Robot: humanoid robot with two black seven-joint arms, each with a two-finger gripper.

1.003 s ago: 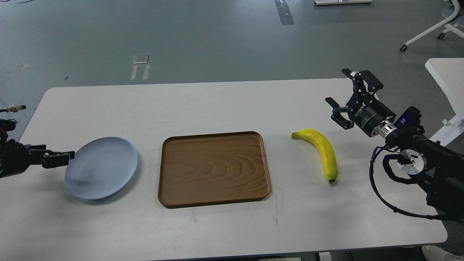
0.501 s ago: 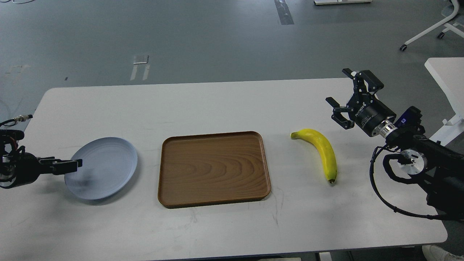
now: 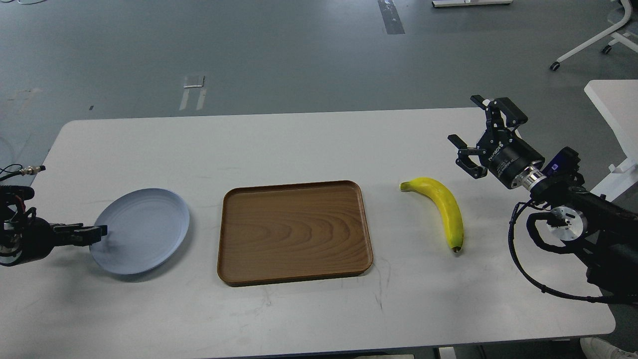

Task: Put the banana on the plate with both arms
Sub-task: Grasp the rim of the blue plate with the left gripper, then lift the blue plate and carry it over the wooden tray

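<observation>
The yellow banana (image 3: 444, 205) lies on the white table to the right of the wooden tray, with its greenish stem to the upper left and its dark tip toward me. The pale blue-grey plate (image 3: 144, 229) sits at the left of the table. My left gripper (image 3: 102, 232) comes in low from the left, with its fingertips at the plate's left rim. It is seen side-on, so its opening does not show. My right gripper (image 3: 462, 118) is open and empty, above and to the right of the banana's stem end.
A rectangular brown wooden tray (image 3: 295, 232) lies in the middle of the table between the plate and the banana. The table's right edge is close behind my right arm. A second white table (image 3: 613, 107) stands at the far right.
My left gripper has dropped lower along the plate's left rim, first reaching slightly right over it, then easing back. The right gripper, banana and plate have stayed in place.
</observation>
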